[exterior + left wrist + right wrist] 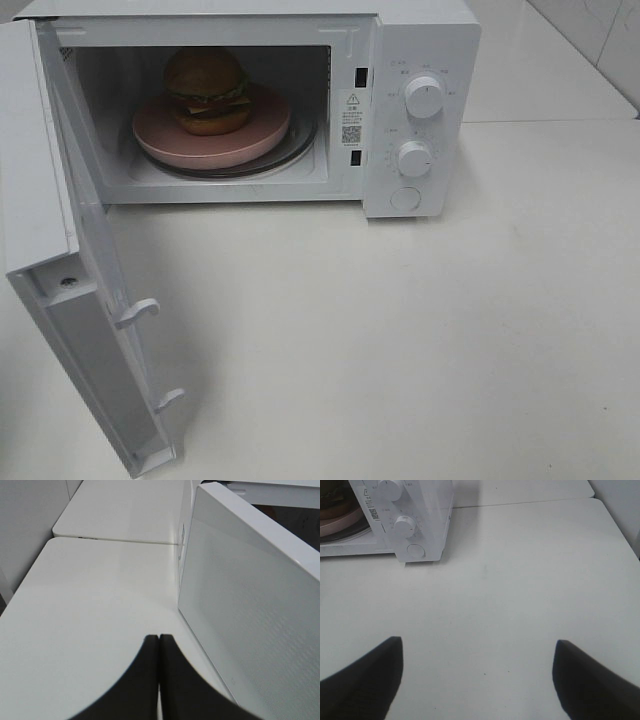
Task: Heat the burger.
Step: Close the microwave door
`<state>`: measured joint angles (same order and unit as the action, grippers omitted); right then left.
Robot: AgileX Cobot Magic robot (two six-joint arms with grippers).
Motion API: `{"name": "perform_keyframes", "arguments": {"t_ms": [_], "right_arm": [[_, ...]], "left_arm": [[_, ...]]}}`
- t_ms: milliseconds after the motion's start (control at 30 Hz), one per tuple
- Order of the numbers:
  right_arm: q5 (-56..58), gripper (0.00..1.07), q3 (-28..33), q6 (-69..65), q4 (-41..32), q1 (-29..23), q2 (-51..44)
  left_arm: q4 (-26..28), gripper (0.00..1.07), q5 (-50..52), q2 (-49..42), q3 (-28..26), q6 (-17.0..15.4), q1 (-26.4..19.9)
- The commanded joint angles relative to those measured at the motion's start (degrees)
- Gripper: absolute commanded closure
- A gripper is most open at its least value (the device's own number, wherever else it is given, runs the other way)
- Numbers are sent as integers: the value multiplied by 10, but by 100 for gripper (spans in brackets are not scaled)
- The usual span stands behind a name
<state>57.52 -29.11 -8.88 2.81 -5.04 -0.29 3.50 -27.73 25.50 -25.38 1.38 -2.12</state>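
The burger (207, 90) stands on a pink plate (212, 128) inside the white microwave (420, 60). The microwave door (60, 260) hangs wide open toward the front left. No gripper shows in the exterior high view. In the left wrist view my left gripper (158, 640) is shut, its black fingers pressed together with nothing between them, just outside the open door (250, 605). My right gripper (477, 647) is open over bare table, with the microwave's control panel (405, 525) ahead of it and a sliver of the pink plate (340, 522) showing.
Two round dials (424, 97) and a round button (405, 199) sit on the microwave's right panel. The white table (400, 330) runs in front and to the right. A seam between tabletops (115, 540) lies beyond the left gripper.
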Motion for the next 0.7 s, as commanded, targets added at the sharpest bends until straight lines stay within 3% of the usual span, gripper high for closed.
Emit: {"name": "perform_keyframes", "arguments": {"t_ms": [33,133,200,400,467,700], "right_arm": [[0,31,2,3,-3,3,-14],[0,31,2,3,-3,3,-14],[0,31,2,3,-3,3,-14],[0,31,2,3,-3,3,-14],[0,31,2,3,-3,3,-14],[0,31,2,3,-3,3,-14]], "left_arm": [[10,107,123,29,34,-2,-1],[10,107,150,35,44,-2,-1],[10,107,256,57,88,-2,-1],[10,107,360,84,135,-2,-1],[9,107,454,119,168,-2,-1],[-17,107,535,198,176,-7,-1]]}}
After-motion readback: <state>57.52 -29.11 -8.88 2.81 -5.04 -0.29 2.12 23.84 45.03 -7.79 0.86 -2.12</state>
